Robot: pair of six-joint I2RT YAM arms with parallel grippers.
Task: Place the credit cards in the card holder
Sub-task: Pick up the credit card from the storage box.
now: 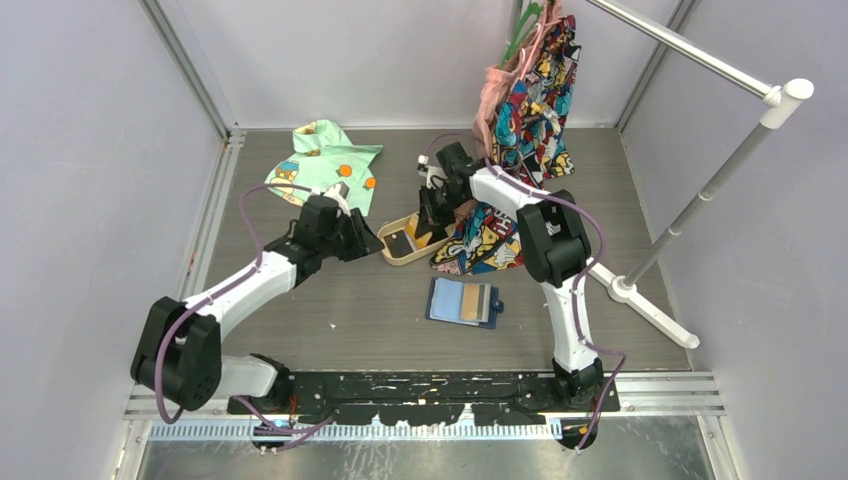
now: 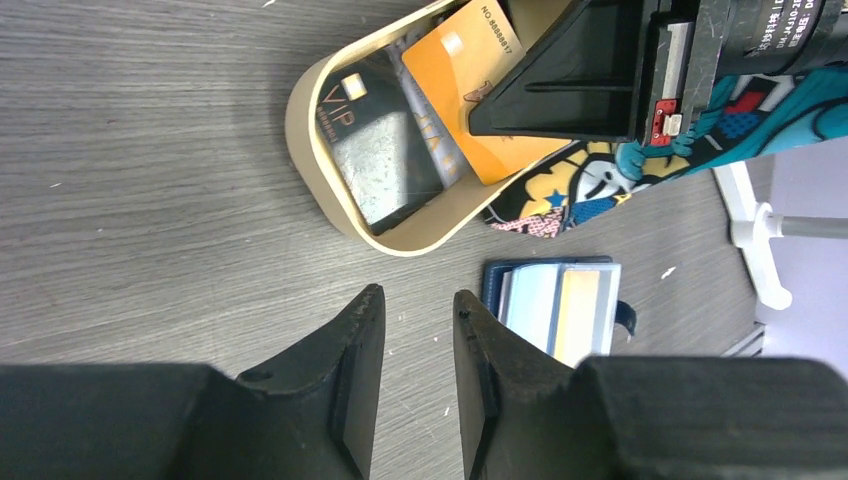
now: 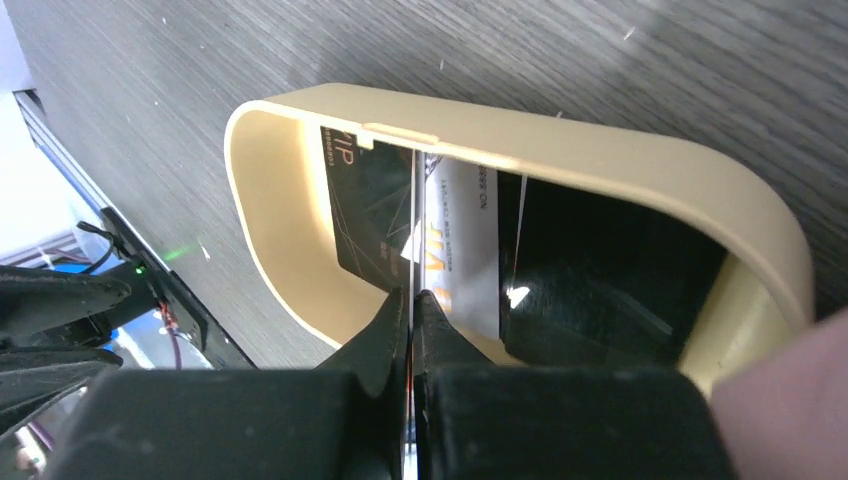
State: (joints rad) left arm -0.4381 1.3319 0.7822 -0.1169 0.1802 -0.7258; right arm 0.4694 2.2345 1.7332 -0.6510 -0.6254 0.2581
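Observation:
A tan oval tray (image 1: 392,255) holds the credit cards. My right gripper (image 3: 412,293) reaches into it and is shut on the edge of the orange-yellow card (image 2: 470,80), which stands tilted up out of the tray (image 2: 310,150). A black VIP card (image 2: 385,150) and a grey one lie flat beneath it. In the right wrist view the held card (image 3: 412,220) is seen edge-on. The navy card holder (image 1: 462,302) lies open on the table in front of the tray, pale pockets up. My left gripper (image 2: 418,300) hovers just left of the tray, open and holding nothing.
A comic-print cloth (image 1: 490,235) lies right beside the tray, partly under my right arm. More of it hangs from a white rack (image 1: 700,200) at the back right. A pale green printed cloth (image 1: 330,160) lies at the back left.

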